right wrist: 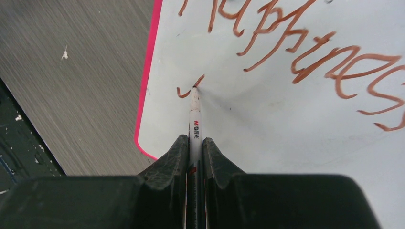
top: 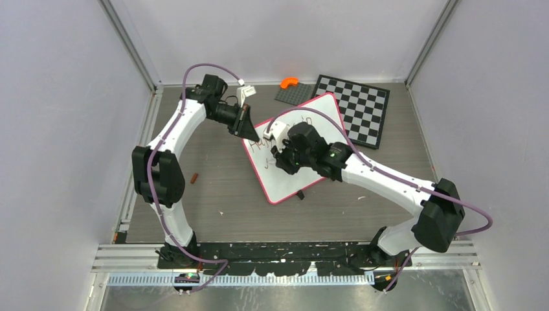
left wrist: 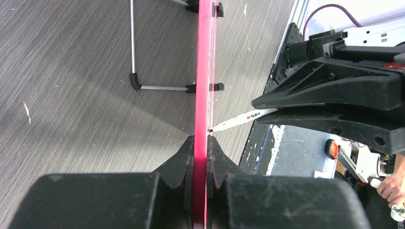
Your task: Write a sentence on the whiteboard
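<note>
The whiteboard point(top: 324, 116), white with a pink-red frame, lies tilted at the table's middle. My left gripper point(top: 250, 133) is shut on its frame; the left wrist view shows the frame edge point(left wrist: 202, 71) pinched between the fingers of the left gripper point(left wrist: 201, 139). My right gripper point(top: 285, 159) hovers over the board. In the right wrist view the right gripper point(right wrist: 195, 141) is shut on a white marker point(right wrist: 195, 119). The marker's tip touches the whiteboard point(right wrist: 277, 119) at a short first stroke under the sentence point(right wrist: 296, 47), whose red-brown top line starts "Happines".
A black-and-white chessboard point(top: 360, 107) lies at the back right, touching the whiteboard's far corner. An orange piece point(top: 289, 82) sits on a dark grey plate point(top: 295, 94) behind. A small brown item point(top: 194, 177) lies left of the board. A wire stand point(left wrist: 135, 78) props the board.
</note>
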You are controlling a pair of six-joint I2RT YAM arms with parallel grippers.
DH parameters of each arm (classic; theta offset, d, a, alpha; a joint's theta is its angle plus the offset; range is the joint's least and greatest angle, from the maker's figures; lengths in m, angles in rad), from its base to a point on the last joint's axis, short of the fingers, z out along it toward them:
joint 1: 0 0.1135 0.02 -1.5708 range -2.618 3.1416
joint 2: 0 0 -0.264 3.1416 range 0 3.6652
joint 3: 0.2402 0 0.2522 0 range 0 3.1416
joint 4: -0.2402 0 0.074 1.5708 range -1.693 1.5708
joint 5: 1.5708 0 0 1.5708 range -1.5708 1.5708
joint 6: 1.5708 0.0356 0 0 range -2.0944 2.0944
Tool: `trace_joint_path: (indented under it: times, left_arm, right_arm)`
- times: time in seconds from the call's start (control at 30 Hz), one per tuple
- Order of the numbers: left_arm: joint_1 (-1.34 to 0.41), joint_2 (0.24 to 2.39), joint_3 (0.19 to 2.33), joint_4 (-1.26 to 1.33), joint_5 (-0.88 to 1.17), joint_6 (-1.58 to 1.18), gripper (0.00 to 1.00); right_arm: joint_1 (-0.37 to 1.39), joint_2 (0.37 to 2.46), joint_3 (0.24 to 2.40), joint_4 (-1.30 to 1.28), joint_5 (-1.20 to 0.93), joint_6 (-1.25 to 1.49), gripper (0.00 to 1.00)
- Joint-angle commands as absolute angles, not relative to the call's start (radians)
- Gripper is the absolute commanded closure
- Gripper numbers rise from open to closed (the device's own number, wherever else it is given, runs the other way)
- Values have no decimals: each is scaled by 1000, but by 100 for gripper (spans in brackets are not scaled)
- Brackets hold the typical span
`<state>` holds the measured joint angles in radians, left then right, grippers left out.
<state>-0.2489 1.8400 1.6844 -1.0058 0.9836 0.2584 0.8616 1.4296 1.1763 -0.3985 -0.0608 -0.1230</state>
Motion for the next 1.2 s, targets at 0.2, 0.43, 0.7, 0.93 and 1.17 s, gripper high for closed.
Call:
trace_joint_path:
  times: [0.2,0.43,0.7,0.93,1.17]
  left_arm:
    - [-250,1844,1669,-1016,840,321,100]
    - [-250,1838,1663,-1015,836,321,100]
    - [-250,1839,1666,-1020,841,321,100]
    - [-250,1841,1672,-1020,848,319,100]
    - [-250,1841,1670,-1019,845,318,100]
  right_arm:
    - [894,1400,1108,-435,-90,-128,100]
    - [931,1456,1160,-428,-105,-126,100]
    - [895,1393,1206,-457,-114,-118,100]
    - [839,1366,1204,-476,-95,-113,100]
    - [839,1403,1217,-446,-68,-119,100]
